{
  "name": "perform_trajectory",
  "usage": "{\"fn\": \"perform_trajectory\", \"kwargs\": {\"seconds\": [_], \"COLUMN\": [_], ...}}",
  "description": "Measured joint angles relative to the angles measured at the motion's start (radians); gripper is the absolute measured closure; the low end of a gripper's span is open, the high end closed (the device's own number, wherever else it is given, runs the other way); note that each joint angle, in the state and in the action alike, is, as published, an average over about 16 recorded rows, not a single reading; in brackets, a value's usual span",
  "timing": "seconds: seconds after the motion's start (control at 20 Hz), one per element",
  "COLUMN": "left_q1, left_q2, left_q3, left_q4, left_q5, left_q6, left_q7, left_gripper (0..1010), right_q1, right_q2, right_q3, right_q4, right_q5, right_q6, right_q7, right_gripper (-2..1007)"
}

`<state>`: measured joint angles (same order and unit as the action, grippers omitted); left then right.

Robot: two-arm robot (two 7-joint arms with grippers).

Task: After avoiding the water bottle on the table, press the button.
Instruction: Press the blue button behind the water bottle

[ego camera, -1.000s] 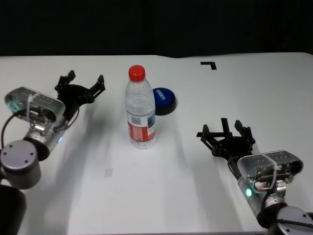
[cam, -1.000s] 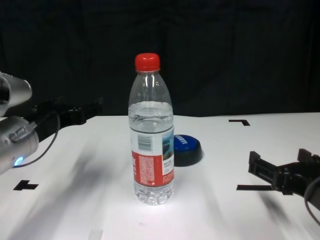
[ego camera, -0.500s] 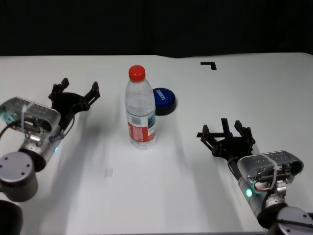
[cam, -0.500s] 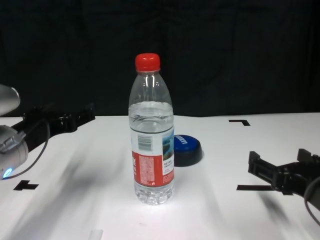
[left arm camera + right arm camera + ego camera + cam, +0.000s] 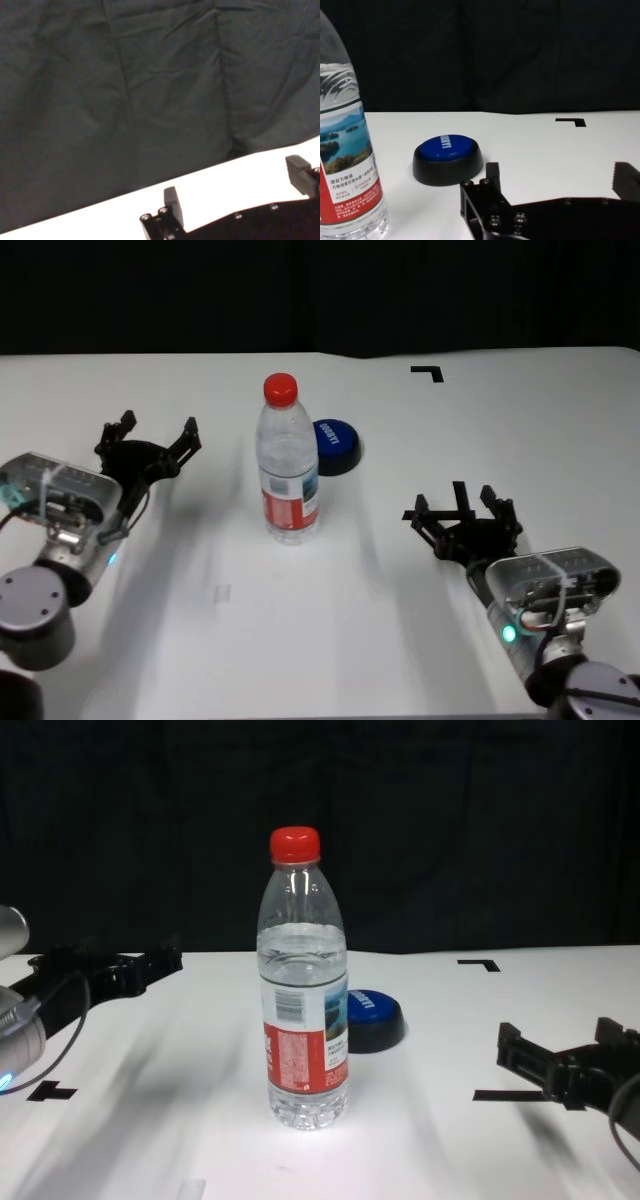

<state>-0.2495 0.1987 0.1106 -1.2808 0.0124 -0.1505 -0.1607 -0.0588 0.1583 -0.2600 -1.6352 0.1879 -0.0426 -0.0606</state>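
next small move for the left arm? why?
Probably keep drawing the left gripper back toward the robot's left. Its jaws are open and empty, well left of the upright water bottle, and the button sits behind the bottle to the right. The right gripper is parked open with a clear line to the button.

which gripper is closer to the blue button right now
Right, narrowly. The right gripper sits nearer the robot and to the right of the button; the left gripper is past the water bottle on its left.
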Motion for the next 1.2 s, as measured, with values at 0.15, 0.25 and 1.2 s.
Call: {"fn": "perform_trajectory", "kwargs": {"seconds": [0.15, 0.25, 1.2], "left_q1": [0.017, 0.028, 0.109], "left_q2": [-0.004, -0.007, -0.032], "left_q3": [-0.005, -0.008, -0.033], "left_q4": [-0.017, -0.029, -0.116], "left_q5": [0.004, 0.006, 0.032], "left_q6": [0.005, 0.008, 0.032], "left_q7": [0.006, 0.010, 0.042], "left_gripper": [7, 7, 7], "right_q1": [0.000, 0.000, 0.000], "right_q2": [0.000, 0.000, 0.000], "right_q3": [0.000, 0.000, 0.000], "right_q4": [0.000, 0.000, 0.000], "right_q5": [0.000, 0.000, 0.000], "right_q6": [0.000, 0.000, 0.000], "right_q7": [0.000, 0.000, 0.000], "right_gripper": [3, 3, 2]}}
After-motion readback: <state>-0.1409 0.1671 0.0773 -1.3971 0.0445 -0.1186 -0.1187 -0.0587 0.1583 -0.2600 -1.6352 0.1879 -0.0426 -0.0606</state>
